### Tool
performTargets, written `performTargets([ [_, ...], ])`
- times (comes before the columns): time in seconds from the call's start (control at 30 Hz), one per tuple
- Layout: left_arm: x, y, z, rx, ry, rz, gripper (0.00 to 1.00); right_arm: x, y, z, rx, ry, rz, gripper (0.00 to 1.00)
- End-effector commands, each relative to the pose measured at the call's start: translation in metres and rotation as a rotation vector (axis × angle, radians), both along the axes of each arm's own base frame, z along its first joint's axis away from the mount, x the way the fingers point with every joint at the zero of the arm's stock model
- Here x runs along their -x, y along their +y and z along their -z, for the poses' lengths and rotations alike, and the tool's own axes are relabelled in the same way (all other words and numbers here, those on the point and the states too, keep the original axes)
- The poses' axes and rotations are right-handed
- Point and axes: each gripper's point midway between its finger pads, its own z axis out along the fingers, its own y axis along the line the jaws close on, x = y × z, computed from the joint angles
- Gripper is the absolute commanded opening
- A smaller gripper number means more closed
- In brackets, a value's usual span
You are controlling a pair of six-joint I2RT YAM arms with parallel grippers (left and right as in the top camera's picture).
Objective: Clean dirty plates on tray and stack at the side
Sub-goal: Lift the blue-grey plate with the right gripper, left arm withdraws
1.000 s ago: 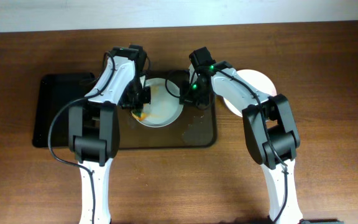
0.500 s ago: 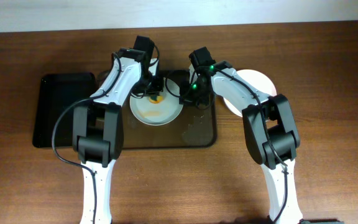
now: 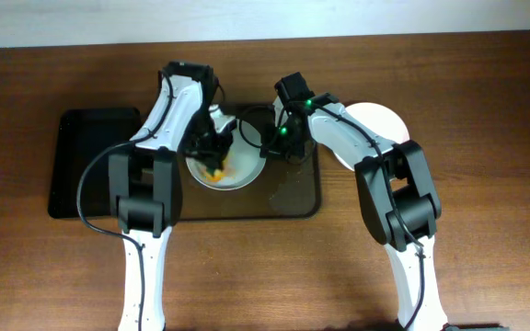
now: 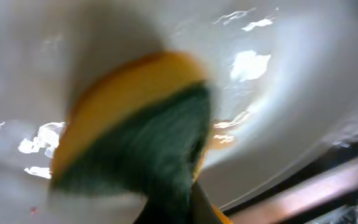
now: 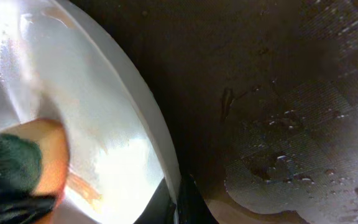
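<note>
A white dirty plate [image 3: 237, 165] with orange smears lies on the dark wet tray [image 3: 293, 198]. My left gripper [image 3: 212, 156] is shut on a yellow and green sponge [image 4: 135, 143] and presses it on the plate's inside; the sponge also shows in the right wrist view [image 5: 23, 162]. My right gripper [image 3: 267, 147] is shut on the plate's right rim [image 5: 160, 149], one finger each side of the edge. A clean white plate [image 3: 375, 129] lies on the table right of the tray.
An empty black tray [image 3: 81, 165] lies at the left. Water drops cover the dark tray's floor [image 5: 291, 149]. The wooden table [image 3: 486, 184] surrounds both trays.
My left gripper has swept the sponge from the plate's lower left to its middle and back toward its lower left. My right gripper stays on the rim; the plate has shifted slightly left.
</note>
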Motion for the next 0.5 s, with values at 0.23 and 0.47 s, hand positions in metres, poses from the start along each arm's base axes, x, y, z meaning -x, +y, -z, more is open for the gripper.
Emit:
performTargets([
  [0.23,-0.103,0.042,-0.142,0.201,-0.458,-0.25,0.01,0.005,-0.03,-0.033,0.145,-0.088,-0.016,0.04],
  [0.47,-0.097,0.053,-0.105,0.139,-0.349,-0.289,0.0,0.005,-0.099,-0.191,0.648,-0.569,0.157,0.04],
])
